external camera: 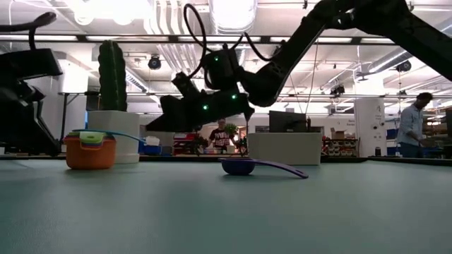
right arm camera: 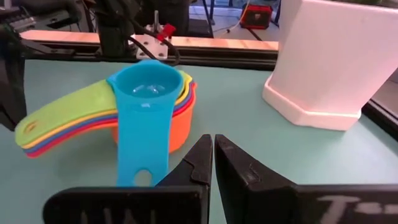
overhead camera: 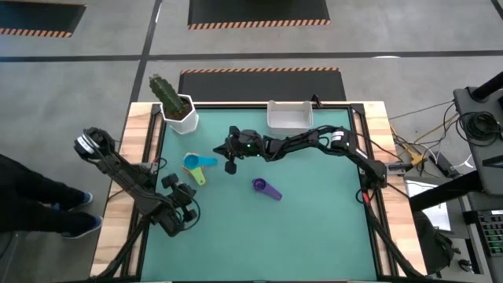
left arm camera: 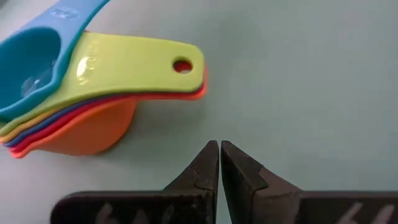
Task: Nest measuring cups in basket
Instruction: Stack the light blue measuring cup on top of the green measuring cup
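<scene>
Several measuring cups sit nested in a stack (overhead camera: 196, 167) on the green mat: orange at the bottom (left arm camera: 87, 127), green near the top, a light blue one (right arm camera: 144, 93) uppermost. A purple cup (overhead camera: 266, 188) lies alone on the mat, toward the table's middle. The white basket (overhead camera: 289, 115) stands at the far edge. My right gripper (overhead camera: 221, 148) hovers shut just right of the stack, above the mat (external camera: 152, 127). My left gripper (overhead camera: 177, 187) is shut, near the stack's handles on the near left side. Neither touches a cup.
A white pot with a green cactus (overhead camera: 179, 106) stands at the far left corner, close behind the stack. The mat has open room on its near and right parts. A person (external camera: 412, 127) stands in the room beyond the table.
</scene>
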